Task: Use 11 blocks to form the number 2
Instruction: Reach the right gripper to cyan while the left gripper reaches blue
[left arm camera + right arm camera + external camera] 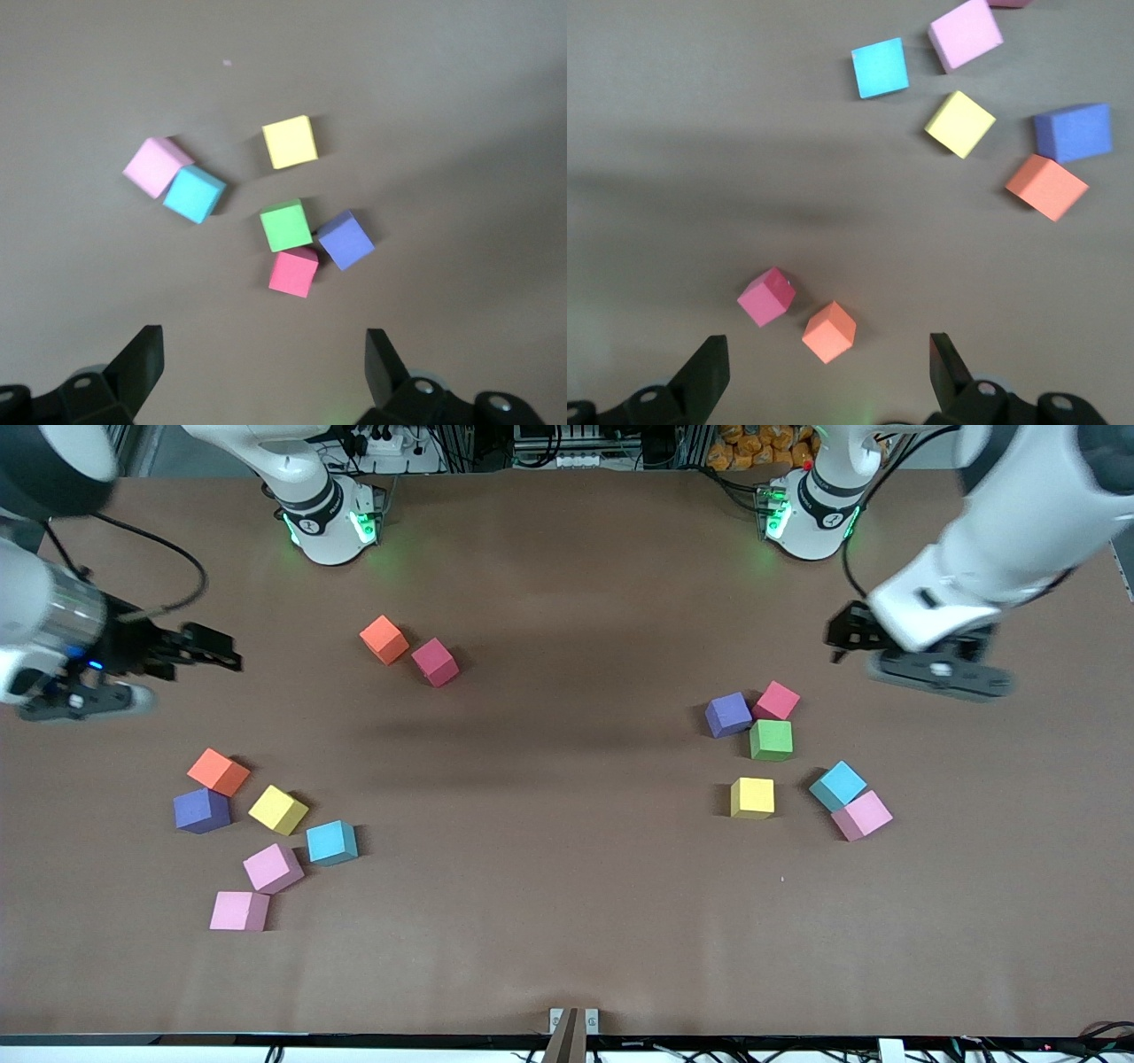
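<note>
Both my grippers hung wide, empty: left gripper [263, 359] over bare table by the crimson/green/purple cluster [772, 739], right gripper [824, 363] near the orange-crimson pair [384, 639]. No digit was started; blocks lay scattered at both ends. Best to descend square on an isolated cube like the yellow [752, 797]. Brown table [567, 921] middle was free.

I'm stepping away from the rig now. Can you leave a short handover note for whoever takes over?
Left hand: open, empty, over bare table at the left arm's end.
Right hand: open, empty, at the right arm's end.
Blocks: six by the left arm, around the green block; six by the right arm, around a yellow block; an orange block and a crimson block closer to the right arm's base.
Done: nothing, no digit started.
Left: build the whole 2 mid-table.
</note>
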